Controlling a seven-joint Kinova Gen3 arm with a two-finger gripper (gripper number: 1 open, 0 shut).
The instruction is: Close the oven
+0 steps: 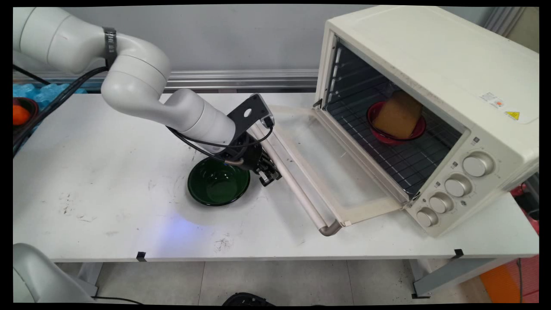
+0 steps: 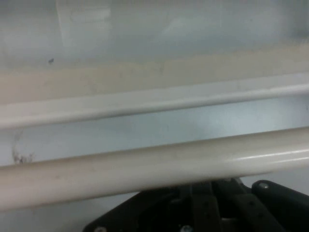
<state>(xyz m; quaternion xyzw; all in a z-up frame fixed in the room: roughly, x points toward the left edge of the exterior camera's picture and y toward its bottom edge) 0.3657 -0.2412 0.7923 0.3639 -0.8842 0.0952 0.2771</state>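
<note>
A scuffed white surface (image 1: 107, 172) carries a green bowl (image 1: 218, 182) just beside the hand (image 1: 270, 174). Beyond it, an open oven (image 1: 430, 107) holds a red bowl (image 1: 396, 122). The hand view shows only the door's handle bar (image 2: 154, 166) close ahead; the hand is shut.

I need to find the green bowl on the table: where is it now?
In the main view the green bowl sits mid-table, left of the open oven door's handle, with the gripper at its right rim.

No wording can be read. The toaster oven (image 1: 430, 107) carries two stickers on its top: a white label (image 1: 493, 100) with an orange mark and a yellow triangular warning sign (image 1: 512, 115), their lettering too small to make out.
</note>
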